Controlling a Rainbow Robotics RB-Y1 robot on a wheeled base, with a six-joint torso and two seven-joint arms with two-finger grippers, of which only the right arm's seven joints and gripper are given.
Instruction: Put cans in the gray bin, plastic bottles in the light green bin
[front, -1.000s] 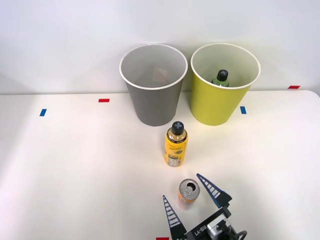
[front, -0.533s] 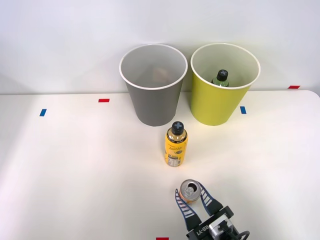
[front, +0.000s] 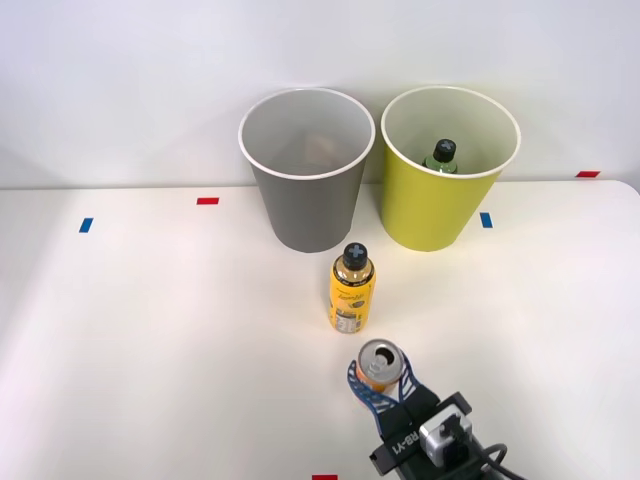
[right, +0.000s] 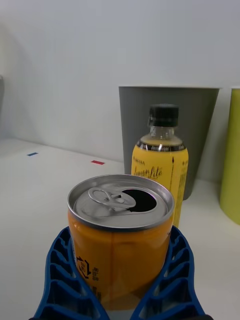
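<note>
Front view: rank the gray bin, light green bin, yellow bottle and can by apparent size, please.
1. gray bin and light green bin: look alike, so tied
2. yellow bottle
3. can, held in the right gripper

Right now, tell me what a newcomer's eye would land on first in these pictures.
First, the orange can at the near edge of the table, with the right gripper shut around its body by its blue ribbed fingers. Just beyond it stands the yellow bottle with a black cap, upright and apart from the can. At the back sit the gray bin and, to its right, the light green bin holding a black-capped bottle.
</note>
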